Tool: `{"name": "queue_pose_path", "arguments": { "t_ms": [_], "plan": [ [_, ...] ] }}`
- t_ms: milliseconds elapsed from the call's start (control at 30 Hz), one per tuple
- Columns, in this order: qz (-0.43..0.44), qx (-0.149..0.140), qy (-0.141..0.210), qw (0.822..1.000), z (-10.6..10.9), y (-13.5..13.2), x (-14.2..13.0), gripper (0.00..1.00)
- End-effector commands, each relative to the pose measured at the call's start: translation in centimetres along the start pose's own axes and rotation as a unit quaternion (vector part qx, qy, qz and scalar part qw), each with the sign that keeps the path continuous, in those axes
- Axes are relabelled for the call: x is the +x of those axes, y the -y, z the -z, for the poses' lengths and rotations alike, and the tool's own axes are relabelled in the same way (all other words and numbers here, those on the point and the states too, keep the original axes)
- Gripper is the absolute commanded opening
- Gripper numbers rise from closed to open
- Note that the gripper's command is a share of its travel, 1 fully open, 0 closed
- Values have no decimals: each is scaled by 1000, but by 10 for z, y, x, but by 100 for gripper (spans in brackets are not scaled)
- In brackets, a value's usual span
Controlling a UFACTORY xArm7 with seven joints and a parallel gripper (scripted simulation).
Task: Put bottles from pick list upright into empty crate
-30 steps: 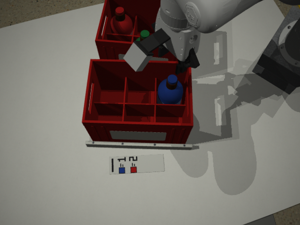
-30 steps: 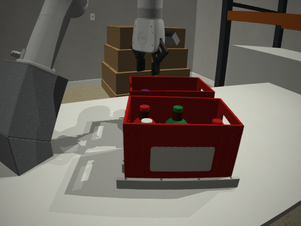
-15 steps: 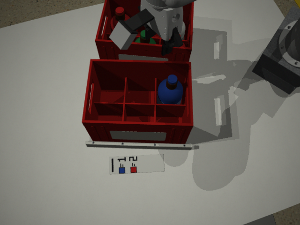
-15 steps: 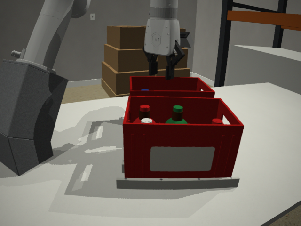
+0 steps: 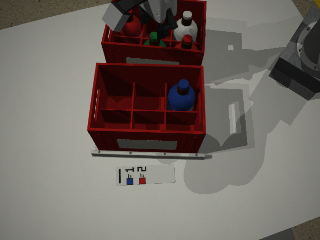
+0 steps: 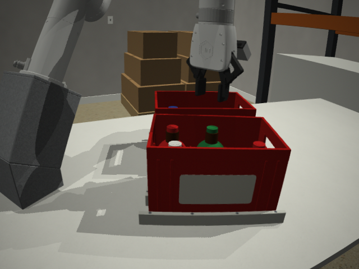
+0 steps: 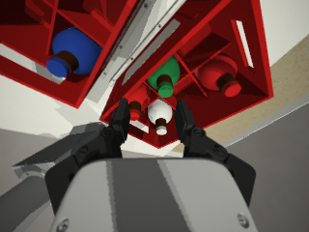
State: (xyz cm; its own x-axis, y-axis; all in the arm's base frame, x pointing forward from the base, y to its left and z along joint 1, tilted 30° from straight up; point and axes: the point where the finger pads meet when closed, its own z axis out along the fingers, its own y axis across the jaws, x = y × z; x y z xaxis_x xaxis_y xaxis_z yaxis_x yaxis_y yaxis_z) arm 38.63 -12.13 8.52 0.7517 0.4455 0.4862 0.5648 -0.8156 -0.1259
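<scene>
Although the jaws (image 5: 152, 25) (image 6: 211, 92) stand apart with nothing between, two red bottles remain in the source crate (image 5: 153, 55) (image 6: 162, 179) (image 7: 267, 72). Probably smooth, rigid, top-heavy if caught by the neck; grip squarely there, below the cap. White bottle (image 5: 185, 29) (image 6: 175, 143) (image 7: 159, 112) crowds one; crate walls limit finger room. Blue bottle (image 5: 181, 98) (image 6: 173, 107) (image 7: 79, 50) already delivered.

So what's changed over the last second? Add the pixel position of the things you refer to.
The black-fingered claw (image 5: 152, 25) (image 6: 211, 92) (image 7: 153, 107) has moved away from above the red crate with the blue-capped bottle (image 5: 146, 132) (image 6: 206, 110) (image 7: 92, 84), further over the red crate of remaining bottles (image 5: 152, 47) (image 6: 219, 148) (image 7: 267, 53). Nothing was gripped or released: it remains open. Both crates, their visible bottles and the white paper pick list (image 5: 160, 174) stayed put.
</scene>
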Motion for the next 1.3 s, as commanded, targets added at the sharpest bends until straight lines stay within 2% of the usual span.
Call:
{"name": "queue_pose_path", "arguments": {
  "t_ms": [0,267,333,833,967,1267],
  "plan": [
    [0,-1,-1,1000,0,-24,-2,65],
    [0,-1,-1,1000,1,-63,-7,65],
    [0,-1,-1,1000,1,-63,-7,65],
    [0,-1,-1,1000,1,-138,-16,65],
    [0,-2,-1,1000,1,-148,-18,65],
    [0,-2,-1,1000,1,-149,-18,65]
  ]
}}
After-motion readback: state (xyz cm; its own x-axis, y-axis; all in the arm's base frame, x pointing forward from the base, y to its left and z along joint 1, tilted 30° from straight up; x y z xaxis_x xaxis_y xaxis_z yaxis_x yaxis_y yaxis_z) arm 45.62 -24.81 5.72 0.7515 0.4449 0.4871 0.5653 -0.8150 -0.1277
